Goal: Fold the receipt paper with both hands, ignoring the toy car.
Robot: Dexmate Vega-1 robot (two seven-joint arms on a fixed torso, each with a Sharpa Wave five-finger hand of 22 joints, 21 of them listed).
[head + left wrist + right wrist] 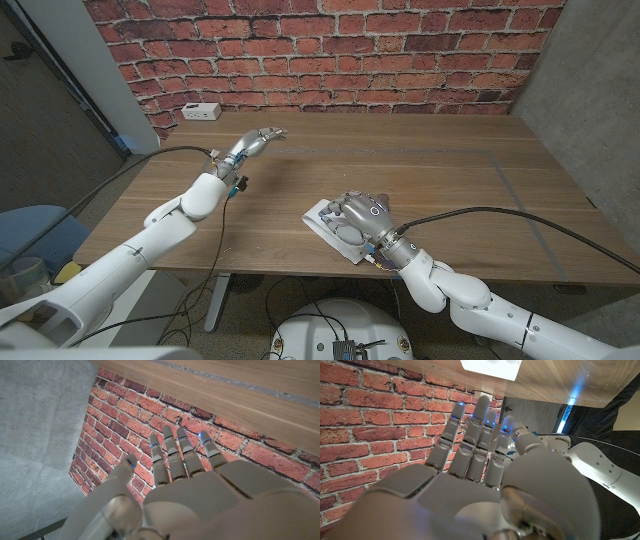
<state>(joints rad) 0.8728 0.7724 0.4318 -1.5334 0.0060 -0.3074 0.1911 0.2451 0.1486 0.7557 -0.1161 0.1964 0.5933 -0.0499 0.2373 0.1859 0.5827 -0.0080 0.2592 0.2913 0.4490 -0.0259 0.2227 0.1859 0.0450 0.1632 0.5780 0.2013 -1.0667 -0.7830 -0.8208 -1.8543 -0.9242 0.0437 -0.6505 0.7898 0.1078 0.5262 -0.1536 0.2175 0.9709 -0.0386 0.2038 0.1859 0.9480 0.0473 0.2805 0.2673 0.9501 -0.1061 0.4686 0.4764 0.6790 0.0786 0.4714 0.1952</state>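
One receipt paper (pixel 322 222) is seen near the front edge of the wooden table (pixel 450 180), partly covered by the right hand (pixel 358 218), which is held above it with fingers bent over the sheet; whether it is gripped cannot be told. The left hand (pixel 252 143) is raised over the table's left rear part, fingers extended and apart, nothing held. One white box (pixel 201 111) is seen at the back left edge. Wide bare wood is left between the hands and to the right.

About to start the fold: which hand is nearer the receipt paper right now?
Right. The right hand hovers over the receipt paper at the table's near edge. The left hand is raised over bare table, well off toward the rear, a little left of centre, touching nothing.
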